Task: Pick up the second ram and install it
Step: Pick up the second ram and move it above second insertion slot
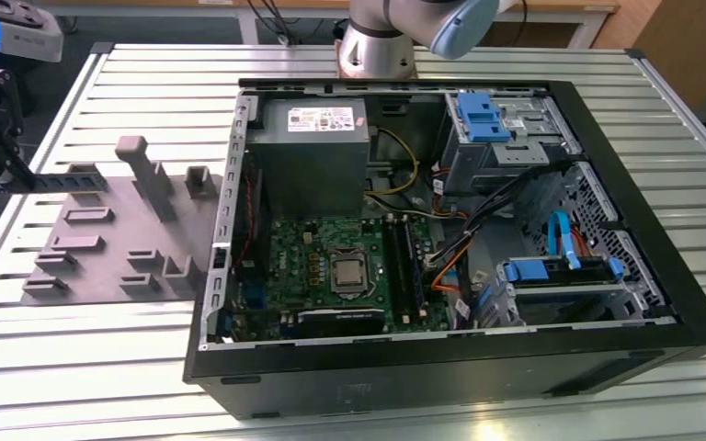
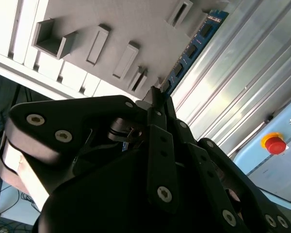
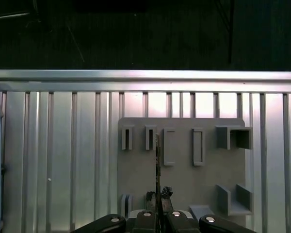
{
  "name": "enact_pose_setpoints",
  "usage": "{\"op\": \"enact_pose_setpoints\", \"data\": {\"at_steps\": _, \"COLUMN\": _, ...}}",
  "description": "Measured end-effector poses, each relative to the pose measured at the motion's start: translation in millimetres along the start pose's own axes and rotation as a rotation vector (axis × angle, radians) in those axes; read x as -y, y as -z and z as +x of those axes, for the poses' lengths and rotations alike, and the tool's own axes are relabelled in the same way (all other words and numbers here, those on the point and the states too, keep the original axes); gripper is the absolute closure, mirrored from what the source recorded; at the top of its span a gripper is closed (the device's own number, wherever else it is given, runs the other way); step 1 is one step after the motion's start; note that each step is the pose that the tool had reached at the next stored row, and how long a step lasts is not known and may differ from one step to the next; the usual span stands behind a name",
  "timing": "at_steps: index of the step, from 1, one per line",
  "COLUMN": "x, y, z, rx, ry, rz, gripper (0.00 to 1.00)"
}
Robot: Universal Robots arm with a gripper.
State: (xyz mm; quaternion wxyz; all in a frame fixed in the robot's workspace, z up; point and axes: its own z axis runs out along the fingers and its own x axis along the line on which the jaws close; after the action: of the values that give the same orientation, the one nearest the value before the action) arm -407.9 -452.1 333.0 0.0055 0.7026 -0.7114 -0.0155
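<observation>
The end effector (image 3: 159, 193) is clamped on the ram (image 2: 191, 48). In the first wrist view its fingertips pinch the stick edge-on, and in the second wrist view the blue board runs out from them over the far side of the grey fixture (image 3: 184, 179). The ram has fully cleared its holder. The step in hand looks like the lift. It is best done with the grip kept square so the thin stick does not pivot between the pads. In the exterior view a tall peg (image 1: 144, 175) stands at about 3 o'clock from the ram's free end, close enough to catch a sideways swing. The table (image 3: 77, 160) ends at a rail just past the fixture, so there is little room on that side. At 3 o'clock from the fixture the open case (image 1: 451, 367) presents an upright metal wall. Inside it, the motherboard (image 1: 328, 257) sits with the power supply (image 1: 310, 138) at its 12 o'clock and loose cables (image 1: 451, 230) crowding its 3 o'clock side.
</observation>
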Motion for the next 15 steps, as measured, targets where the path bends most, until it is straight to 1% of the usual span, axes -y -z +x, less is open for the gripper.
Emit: {"op": "enact_pose_setpoints", "data": {"at_steps": 15, "x": -0.7, "y": 23.6, "z": -0.3, "rx": 0.0000, "ry": 0.000, "rz": 0.0000, "gripper": 0.86}}
